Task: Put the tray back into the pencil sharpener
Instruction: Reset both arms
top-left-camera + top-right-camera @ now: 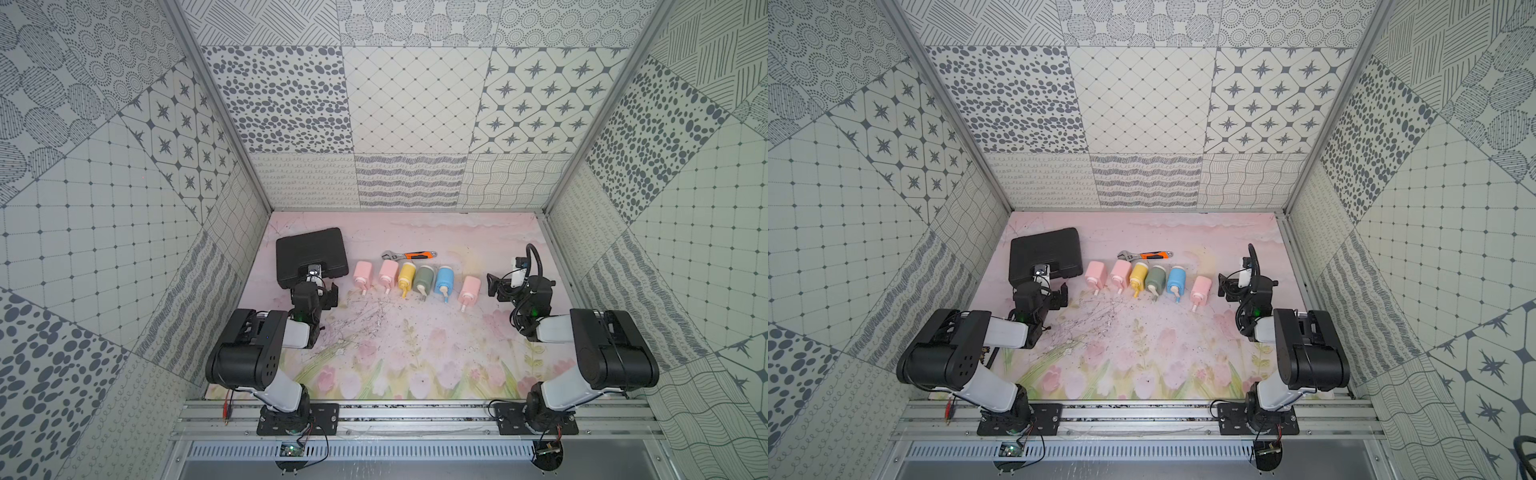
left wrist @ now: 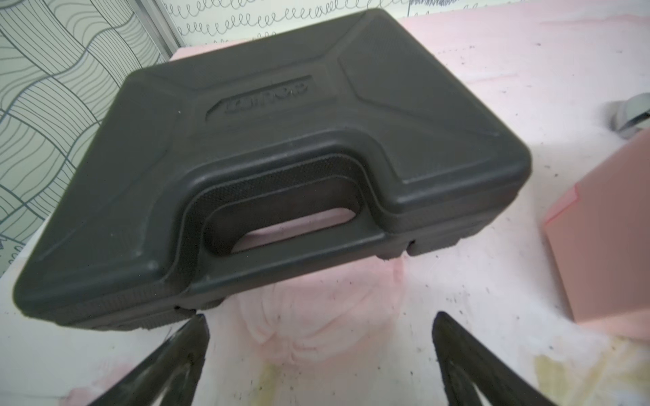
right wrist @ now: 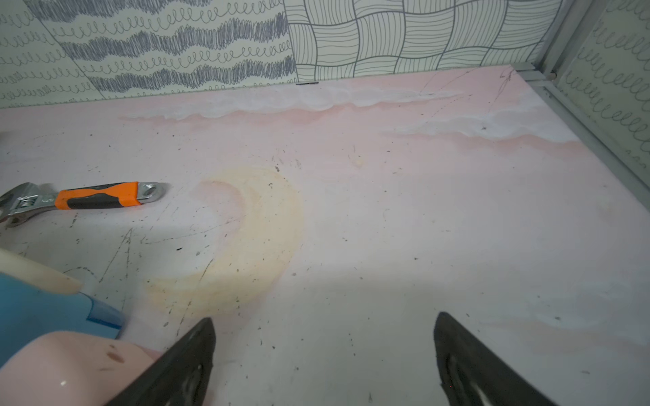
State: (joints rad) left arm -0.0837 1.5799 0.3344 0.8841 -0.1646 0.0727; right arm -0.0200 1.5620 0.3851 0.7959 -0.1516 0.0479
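Several pencil sharpeners lie in a row mid-table in both top views. From the left they are pink (image 1: 364, 272), pink, yellow (image 1: 407, 274), green, blue (image 1: 444, 280) and pink (image 1: 470, 287). I cannot make out the tray as a separate piece. My right gripper (image 3: 324, 319) is open and empty, just right of the last pink sharpener (image 3: 70, 365), which lies close beside one finger. The blue sharpener (image 3: 42, 309) shows behind it. My left gripper (image 2: 320, 321) is open and empty, facing the handle of a black case (image 2: 281, 158).
The black case (image 1: 311, 255) sits at the back left. An orange-handled wrench (image 1: 409, 254) lies behind the sharpener row. A pink sharpener (image 2: 605, 246) is beside the case in the left wrist view. Patterned walls enclose the table. Dark specks dot the mat.
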